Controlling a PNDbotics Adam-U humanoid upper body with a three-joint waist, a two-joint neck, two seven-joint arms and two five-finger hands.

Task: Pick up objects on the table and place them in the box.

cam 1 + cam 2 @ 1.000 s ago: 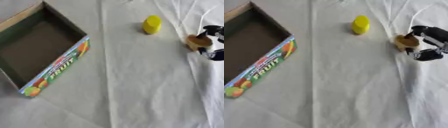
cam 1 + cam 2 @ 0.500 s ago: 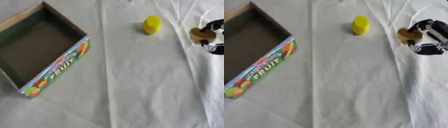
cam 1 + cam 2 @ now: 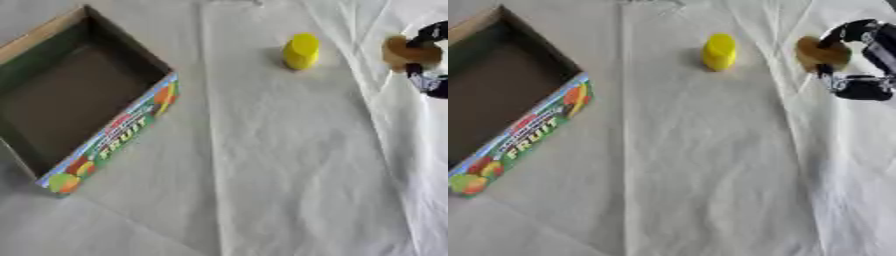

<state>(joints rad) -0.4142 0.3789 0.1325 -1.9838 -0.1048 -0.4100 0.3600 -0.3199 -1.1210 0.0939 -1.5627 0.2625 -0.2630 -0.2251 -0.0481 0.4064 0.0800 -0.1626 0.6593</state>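
Movement is seen at the table's right edge: over the last second the black right hand (image 3: 852,60), fingers curled round a small brown rounded object (image 3: 819,53), has been raised and drawn toward the far right, so the pick appears made and the carry is judged next. The object is held at the hand's left side, well apart from the open cardboard fruit-printed box (image 3: 83,107) at far left. 1 yellow plastic cylinder (image 3: 301,50) is left standing between them on the white tablecloth (image 3: 289,165); the left hand is not shown.
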